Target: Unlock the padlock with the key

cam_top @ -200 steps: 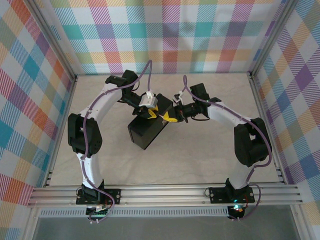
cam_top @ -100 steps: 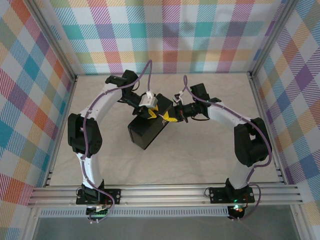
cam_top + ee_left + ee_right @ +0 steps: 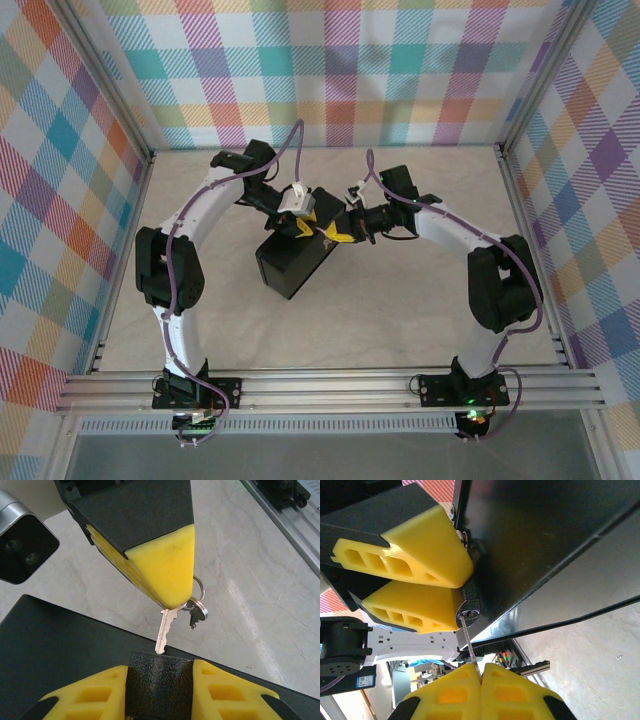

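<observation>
My left gripper [image 3: 159,674] is shut on the padlock [image 3: 159,682], a small dark speckled metal block squeezed between its yellow fingers [image 3: 85,696]. My right gripper [image 3: 481,672] is shut on the key [image 3: 469,644], a thin silvery blade. The key's tip meets the keyhole on the padlock's end face [image 3: 468,611]; how deep it sits I cannot tell. In the left wrist view the key [image 3: 164,629] hangs from the right finger [image 3: 165,570], with a spare key on a ring [image 3: 198,613]. From above, the left gripper [image 3: 300,222] and right gripper [image 3: 341,233] meet mid-table.
A black box [image 3: 293,262] lies on the table under both grippers; its dark side [image 3: 545,540] stands close beside the padlock. Pale tabletop [image 3: 250,580] surrounds it, with plaid walls behind and an aluminium rail [image 3: 330,385] at the near edge.
</observation>
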You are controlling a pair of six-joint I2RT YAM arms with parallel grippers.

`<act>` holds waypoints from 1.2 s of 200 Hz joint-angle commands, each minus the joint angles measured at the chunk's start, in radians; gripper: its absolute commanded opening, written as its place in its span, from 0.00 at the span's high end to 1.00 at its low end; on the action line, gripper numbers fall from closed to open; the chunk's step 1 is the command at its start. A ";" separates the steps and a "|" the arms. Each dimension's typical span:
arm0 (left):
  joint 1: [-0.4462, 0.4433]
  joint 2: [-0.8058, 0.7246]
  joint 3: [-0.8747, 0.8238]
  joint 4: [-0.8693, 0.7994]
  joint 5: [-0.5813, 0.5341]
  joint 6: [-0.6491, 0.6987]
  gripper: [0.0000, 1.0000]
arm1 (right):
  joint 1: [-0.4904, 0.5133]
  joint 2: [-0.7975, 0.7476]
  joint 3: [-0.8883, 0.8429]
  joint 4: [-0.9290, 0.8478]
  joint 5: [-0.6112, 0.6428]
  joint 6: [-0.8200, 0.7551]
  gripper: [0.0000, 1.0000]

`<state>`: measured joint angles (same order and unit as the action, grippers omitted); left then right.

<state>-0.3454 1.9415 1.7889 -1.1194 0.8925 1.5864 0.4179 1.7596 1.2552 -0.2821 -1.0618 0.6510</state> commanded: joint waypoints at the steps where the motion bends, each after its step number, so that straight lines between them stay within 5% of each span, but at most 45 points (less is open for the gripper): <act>1: -0.013 -0.029 -0.020 -0.009 0.033 0.013 0.72 | 0.014 0.030 0.053 0.006 -0.023 0.007 1.00; 103: -0.012 -0.032 -0.037 0.014 0.020 0.008 0.72 | 0.018 0.035 0.049 -0.034 -0.006 -0.011 1.00; 240: -0.024 -0.035 -0.032 -0.030 0.105 0.047 0.72 | 0.079 0.092 0.115 0.194 0.029 0.252 1.00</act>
<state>-0.3424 1.9301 1.7706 -1.1084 0.9024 1.6062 0.4557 1.8236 1.3201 -0.2317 -1.0523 0.8085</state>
